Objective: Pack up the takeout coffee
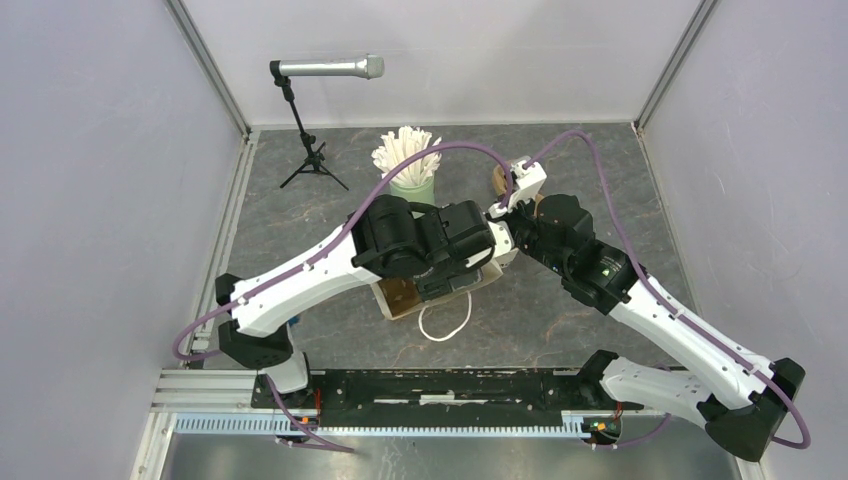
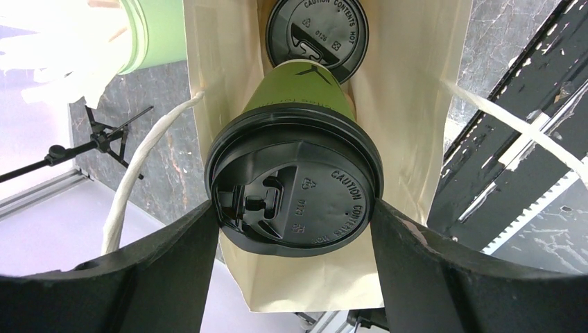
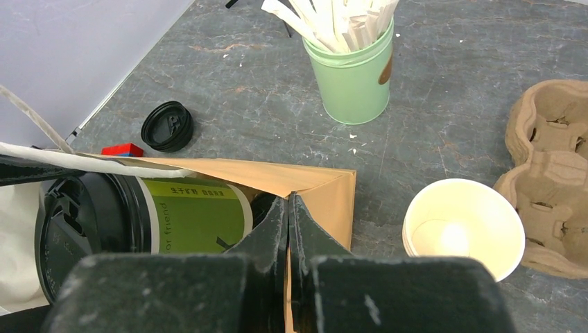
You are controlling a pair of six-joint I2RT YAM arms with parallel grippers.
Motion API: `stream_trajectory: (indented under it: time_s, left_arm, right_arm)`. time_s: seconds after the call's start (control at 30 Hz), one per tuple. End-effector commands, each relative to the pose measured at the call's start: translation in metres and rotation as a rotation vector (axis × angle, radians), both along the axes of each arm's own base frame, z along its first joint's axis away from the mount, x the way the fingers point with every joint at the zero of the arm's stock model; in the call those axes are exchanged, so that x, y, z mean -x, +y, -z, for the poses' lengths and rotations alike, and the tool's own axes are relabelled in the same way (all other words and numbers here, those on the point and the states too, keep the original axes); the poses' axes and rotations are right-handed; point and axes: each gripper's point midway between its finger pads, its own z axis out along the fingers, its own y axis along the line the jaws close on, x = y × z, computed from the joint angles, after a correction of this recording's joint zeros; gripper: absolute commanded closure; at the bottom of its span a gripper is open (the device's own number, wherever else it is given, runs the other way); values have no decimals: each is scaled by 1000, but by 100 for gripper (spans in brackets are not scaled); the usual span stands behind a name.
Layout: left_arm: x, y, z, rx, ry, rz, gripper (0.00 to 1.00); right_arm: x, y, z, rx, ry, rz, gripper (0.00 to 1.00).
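A: Mint-green stick cup (image 3: 353, 83), loose black lid (image 3: 167, 125), cream cups (image 3: 478, 208) near the paper bag (image 2: 416, 104)?
B: Yes. Inside: olive-green cup (image 2: 298, 90) clamped by left gripper (image 2: 295, 222), another lidded cup (image 2: 317, 35) deeper; rim pinched by right gripper (image 3: 288, 208).

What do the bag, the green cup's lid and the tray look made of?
Bag: matte tan paper, creased at the fold. Lid: glossy black plastic, with raised moulded lettering. Tray: probably moulded pulp, with a rough, fibrous brown surface.

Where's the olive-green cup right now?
In the left wrist view, the olive-green cup is held by the left end effector, base first inside the paper bag, with a second black-lidded cup deeper in.
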Motion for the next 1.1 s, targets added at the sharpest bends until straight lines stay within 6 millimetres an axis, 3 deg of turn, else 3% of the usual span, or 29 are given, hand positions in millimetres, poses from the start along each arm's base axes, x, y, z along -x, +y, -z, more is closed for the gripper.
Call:
stream_trajectory:
  time_s: [0.0,0.3,0.8,1.07]
  left_arm:
    - [-4,-8,-9,16,-31,44,52]
    - [-8,-27,-4,28,-33,68,52]
    - [-9,-31,27,-12,-14,71,53]
    - [-11,-31,22,-8,-26,71,53]
  right_arm:
    - [2,1,1,15,0,-14,100]
    - [2,2,1,11,1,-21,100]
    - [4,1,0,10,-1,-22,100]
    - [3,2,0,13,-3,-23,100]
